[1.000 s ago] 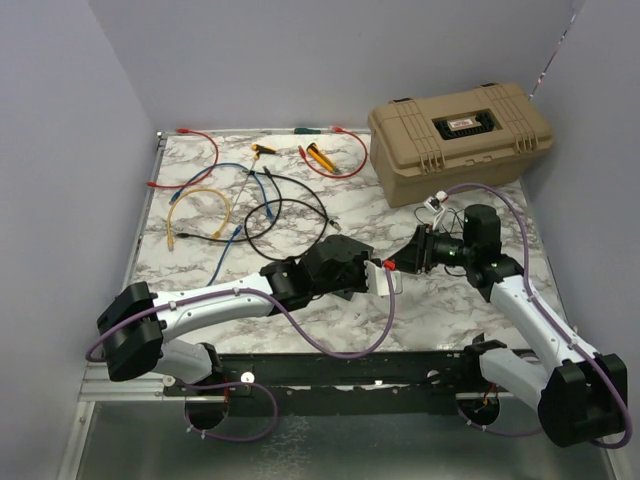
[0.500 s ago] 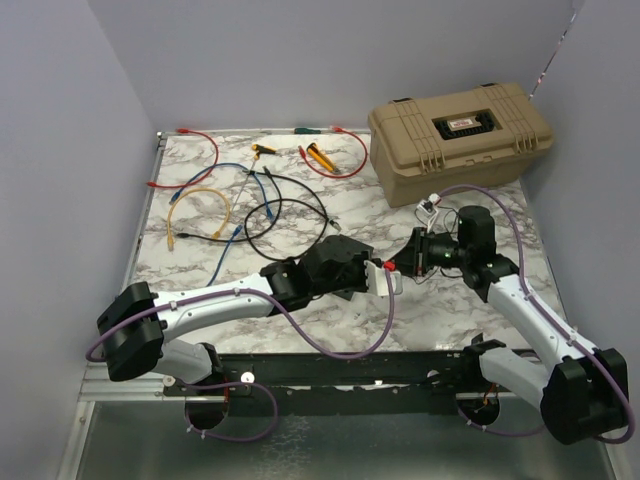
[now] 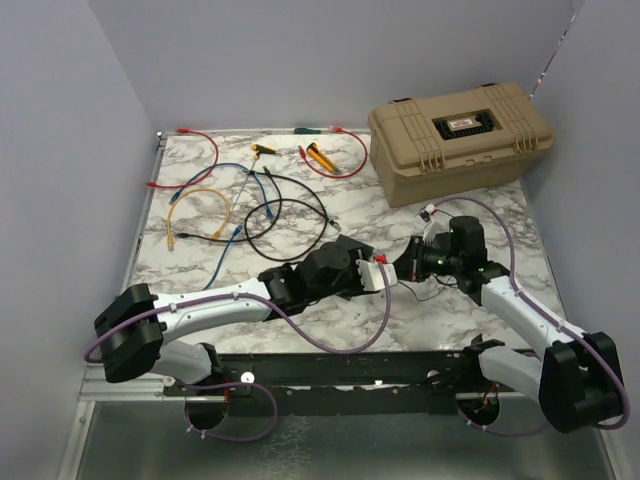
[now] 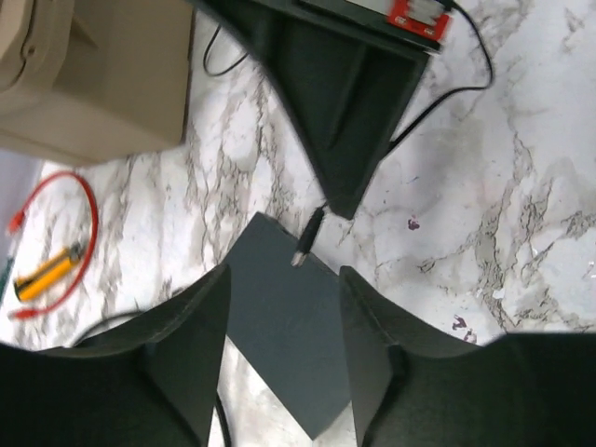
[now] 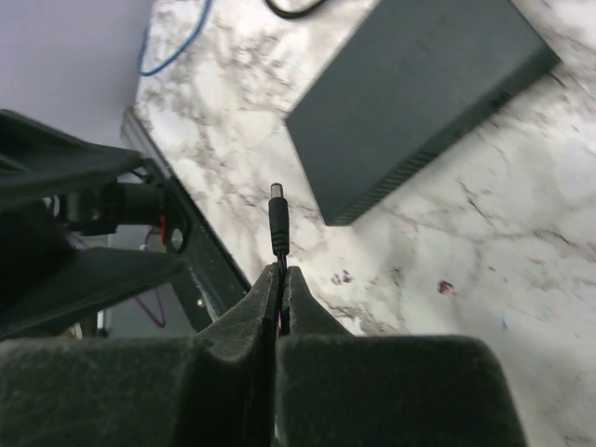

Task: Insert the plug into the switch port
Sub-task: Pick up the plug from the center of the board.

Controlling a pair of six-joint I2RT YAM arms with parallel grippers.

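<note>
The marbled table [image 3: 190,268] carries a tan case [image 3: 460,135] at its far right corner. Red cables [image 3: 212,150] lie along the far edge, two orange-handled tools [image 3: 320,157] among them. A yellow cable [image 3: 200,191], a blue cable [image 3: 222,166] and a black cable [image 3: 248,225] sprawl on the left. The dark-grey switch [image 4: 284,335] lies flat near the middle.

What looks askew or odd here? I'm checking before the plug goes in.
Nothing spilled or broken. The right gripper pinches the plug only at its tail, so the barrel sticks out bare, off a corner of the switch and in no port. Loose cables lie tangled far left on the table.
</note>
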